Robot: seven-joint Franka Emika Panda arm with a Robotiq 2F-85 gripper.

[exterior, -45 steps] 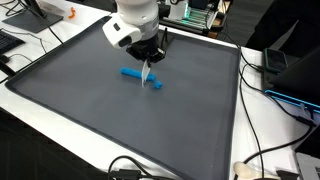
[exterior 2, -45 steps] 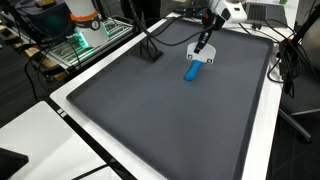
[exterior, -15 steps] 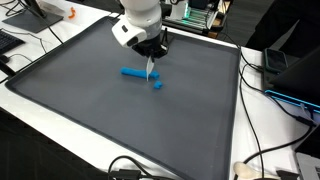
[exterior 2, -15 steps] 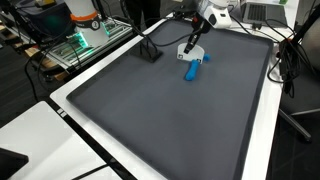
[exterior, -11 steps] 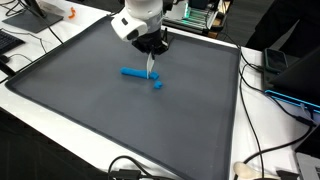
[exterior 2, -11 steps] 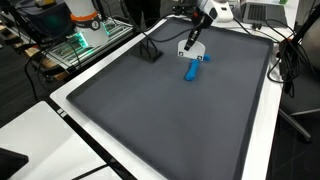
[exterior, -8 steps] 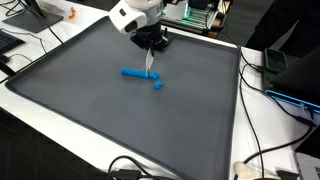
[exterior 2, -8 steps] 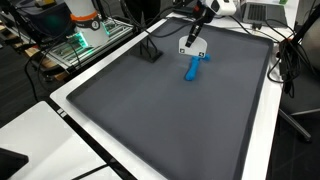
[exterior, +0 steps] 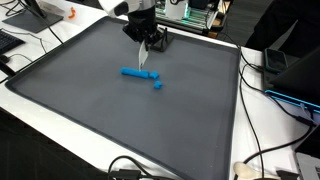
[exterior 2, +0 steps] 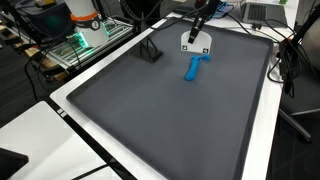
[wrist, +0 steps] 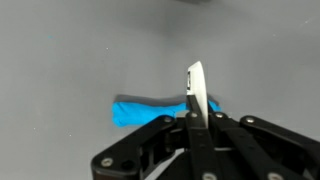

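**While clamped on a white flat piece, the gripper hangs over a blue stick**

Where the white table (exterior: 40, 115) shows at the left in an exterior view, it borders a large grey mat (exterior: 80, 90) that fills most of the scene. Further right, near the far side of the mat, the blue stick (exterior: 134, 72) lies flat on the grey surface. A small blue bit (exterior: 158, 85) sits just beside its right end.

Above the stick hangs the gripper (exterior: 148, 46), its jaws clenched on the white flat piece (exterior: 143, 59). The piece points down from the fingertips, and its lower edge appears just above the stick.

From the opposite side, the mat (exterior 2: 150, 120) again takes up most of the picture, and the blue stick (exterior 2: 193, 68) lies on its far half, a little right of centre. The gripper (exterior 2: 198, 32) holds the white flat piece (exterior 2: 195, 43) broadside on, just beyond the stick.

In the wrist view, the blue stick (wrist: 145, 110) runs from left to right across the mat. The white flat piece (wrist: 196, 88) stands edge-on in front of its right part, pinched between the black fingers of the gripper (wrist: 197, 122).
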